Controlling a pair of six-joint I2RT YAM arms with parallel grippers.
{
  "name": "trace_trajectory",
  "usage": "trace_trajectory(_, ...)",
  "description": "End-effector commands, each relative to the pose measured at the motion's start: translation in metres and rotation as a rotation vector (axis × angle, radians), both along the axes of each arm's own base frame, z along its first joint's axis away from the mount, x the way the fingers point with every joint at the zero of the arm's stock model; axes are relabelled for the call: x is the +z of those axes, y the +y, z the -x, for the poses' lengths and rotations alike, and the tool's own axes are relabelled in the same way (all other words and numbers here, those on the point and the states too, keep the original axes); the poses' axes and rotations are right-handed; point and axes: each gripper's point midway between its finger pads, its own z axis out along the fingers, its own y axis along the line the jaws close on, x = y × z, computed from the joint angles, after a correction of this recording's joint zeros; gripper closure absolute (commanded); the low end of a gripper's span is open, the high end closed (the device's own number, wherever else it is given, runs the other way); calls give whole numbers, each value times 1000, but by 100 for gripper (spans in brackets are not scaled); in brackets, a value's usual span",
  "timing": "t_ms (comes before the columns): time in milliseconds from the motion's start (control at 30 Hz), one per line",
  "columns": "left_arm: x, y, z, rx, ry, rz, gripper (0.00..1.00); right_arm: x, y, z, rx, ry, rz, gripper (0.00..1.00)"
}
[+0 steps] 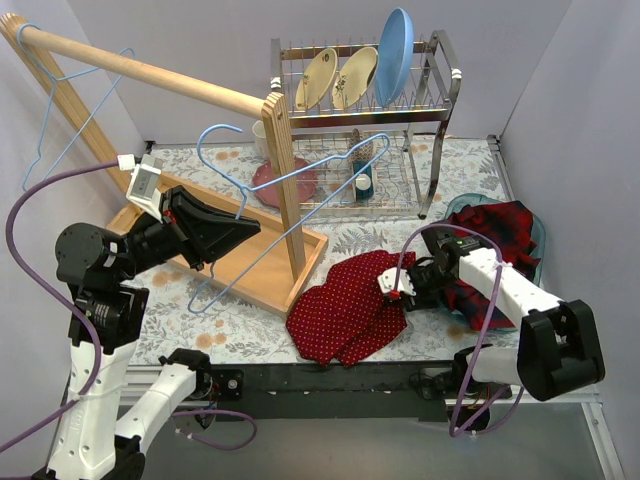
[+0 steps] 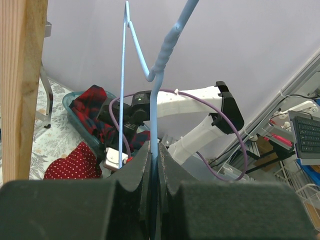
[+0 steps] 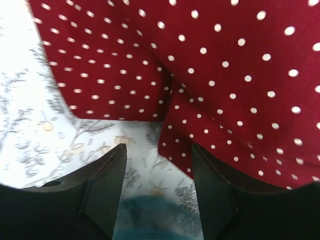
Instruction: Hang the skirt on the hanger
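The skirt, red with tiny white dots, lies crumpled on the floral tablecloth at the front centre. It fills the top of the right wrist view and shows in the left wrist view. My left gripper is shut on the wire of a light blue hanger and holds it tilted in the air beside the wooden post; the wire runs up from the closed fingers. My right gripper is open and low at the skirt's right edge. Its right finger overlaps the fabric edge, with bare cloth between the fingers.
A wooden rack with rod, post and base stands at left, a second hanger on it. A dish rack with plates stands at back. A teal basin holds a plaid shirt at right.
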Motion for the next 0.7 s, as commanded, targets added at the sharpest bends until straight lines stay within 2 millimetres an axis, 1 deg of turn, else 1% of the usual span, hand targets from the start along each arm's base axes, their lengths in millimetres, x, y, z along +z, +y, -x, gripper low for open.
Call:
trace_trajectory(0, -2, -2, -3, -9, 1, -2, 100, -18, 2, -17, 7, -48, 46, 37)
trace_trajectory(100, -1, -2, -1, -12, -1, -1, 100, -31, -2, -21, -1, -44, 96, 37)
trace_trajectory(267, -2, -3, -2, -14, 2, -2, 100, -38, -9, -26, 4, -63, 147, 38)
trace_trajectory(367, -1, -3, -2, -15, 1, -2, 100, -41, -8, -26, 12, -64, 159, 44)
trace_trajectory(400, -1, -3, -2, -15, 1, -2, 100, -41, -7, -27, 16, -67, 164, 53)
trace_trajectory(467, 0, -3, -1, -17, -4, -1, 100, -38, -5, -28, 1, -66, 159, 65)
trace_trajectory(500, 0, -3, 0, -20, -2, -1, 100, -30, -2, -33, -5, -84, 140, 78)
trace_trajectory(567, 0, -3, -1, -17, -1, -1, 100, -20, 2, -35, -20, -87, 119, 90)
trace_trajectory(600, 0, -3, -1, -18, -2, -1, 100, -5, 8, -42, -25, -116, 89, 98)
trace_trajectory(633, 0, -3, 0, -18, -5, -1, 100, 3, 9, -41, -30, -113, 82, 99)
trace_trajectory(667, 1, -3, 0, -18, -5, 0, 100, 16, 11, -43, -39, -134, 63, 99)
